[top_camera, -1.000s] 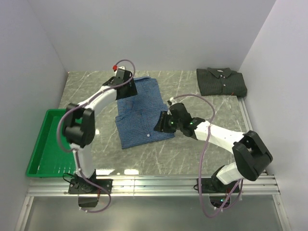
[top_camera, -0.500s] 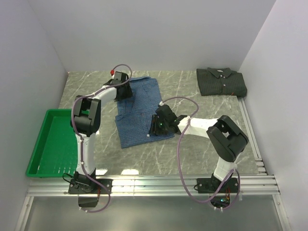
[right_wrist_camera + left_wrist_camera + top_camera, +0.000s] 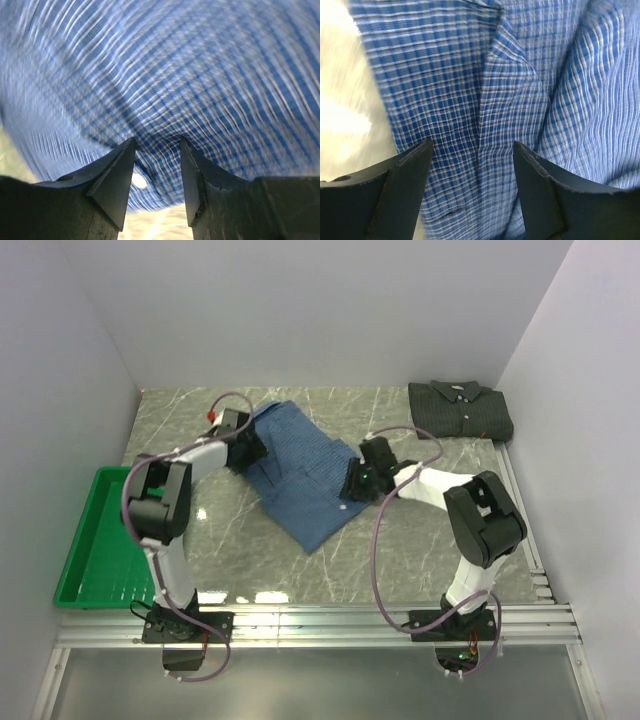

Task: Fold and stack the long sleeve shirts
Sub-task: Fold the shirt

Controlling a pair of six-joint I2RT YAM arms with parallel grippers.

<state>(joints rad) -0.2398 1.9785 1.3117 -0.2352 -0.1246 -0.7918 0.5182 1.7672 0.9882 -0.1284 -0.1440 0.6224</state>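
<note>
Green plastic tray (image 3: pixel 100 540) is sitting at the left side of the tabletop (image 3: pixel 300 570), which is that grey marble-look stuff with pale veins. Plain white walls (image 3: pixel 330 310) box it in, and metal rails (image 3: pixel 330 625) run along the near edge.

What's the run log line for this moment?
stage: arranging blue shirt | left gripper: open over it | right gripper: cloth between jaws, grip unclear | dark shirt: folded, far right corner
</note>
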